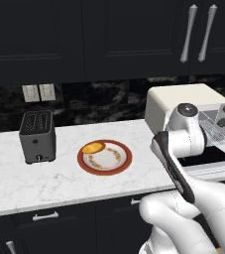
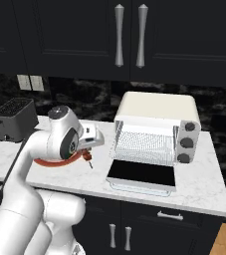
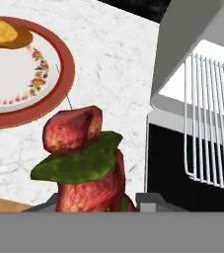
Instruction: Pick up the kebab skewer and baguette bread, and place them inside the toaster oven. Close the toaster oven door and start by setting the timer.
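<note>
Left base view: behind the arm's left, facing forward and down over the counter (image 1: 64,183). Right base view: behind its right, facing the open toaster oven (image 2: 157,117). Hand view: close above the plate (image 3: 59,91) and oven rack (image 3: 214,123). Shared: toaster oven, plate, counter.

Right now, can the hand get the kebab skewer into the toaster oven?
Probably yes: the toaster oven door lies folded down, the rack is exposed, and nothing stands between the kebab skewer and the opening.
</note>
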{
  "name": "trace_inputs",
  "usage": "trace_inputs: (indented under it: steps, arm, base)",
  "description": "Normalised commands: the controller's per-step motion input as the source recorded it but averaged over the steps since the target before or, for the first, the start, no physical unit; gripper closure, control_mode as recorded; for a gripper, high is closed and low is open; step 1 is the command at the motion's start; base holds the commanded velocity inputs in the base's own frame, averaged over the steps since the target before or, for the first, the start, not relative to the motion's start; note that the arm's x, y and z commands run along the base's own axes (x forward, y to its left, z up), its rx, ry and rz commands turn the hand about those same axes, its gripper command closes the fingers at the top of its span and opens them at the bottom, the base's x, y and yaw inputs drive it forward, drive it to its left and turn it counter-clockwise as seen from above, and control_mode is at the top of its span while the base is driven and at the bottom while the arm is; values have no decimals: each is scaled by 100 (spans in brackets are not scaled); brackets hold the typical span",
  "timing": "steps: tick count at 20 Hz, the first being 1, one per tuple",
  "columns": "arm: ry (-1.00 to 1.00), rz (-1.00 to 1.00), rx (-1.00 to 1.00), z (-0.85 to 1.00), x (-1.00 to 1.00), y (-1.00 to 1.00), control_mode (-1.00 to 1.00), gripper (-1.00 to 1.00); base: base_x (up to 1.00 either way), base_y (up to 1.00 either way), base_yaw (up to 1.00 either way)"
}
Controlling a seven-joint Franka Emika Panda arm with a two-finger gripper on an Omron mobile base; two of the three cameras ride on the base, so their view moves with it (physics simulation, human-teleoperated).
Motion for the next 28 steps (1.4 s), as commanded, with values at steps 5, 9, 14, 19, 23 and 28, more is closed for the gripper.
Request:
trace_inputs:
  steps: [5, 9, 14, 19, 23, 28]
  arm:
    - [8, -26, 21, 26, 21, -98, -100, 100]
    - [2, -11, 12, 9, 41, -50, -100, 100]
    - [-18, -1, 12, 0, 0, -22, -100, 100]
    - [-1, -5, 13, -5, 24, -25, -100, 100]
    - [0, -2, 8, 0, 53, -12, -100, 100]
    - [-1, -1, 6, -2, 24, -21, -100, 100]
  base:
    - [0, 0, 0]
    - [0, 0, 0]
    - [0, 0, 0]
    - [0, 0, 0]
    - [0, 0, 0]
    - [0, 0, 0]
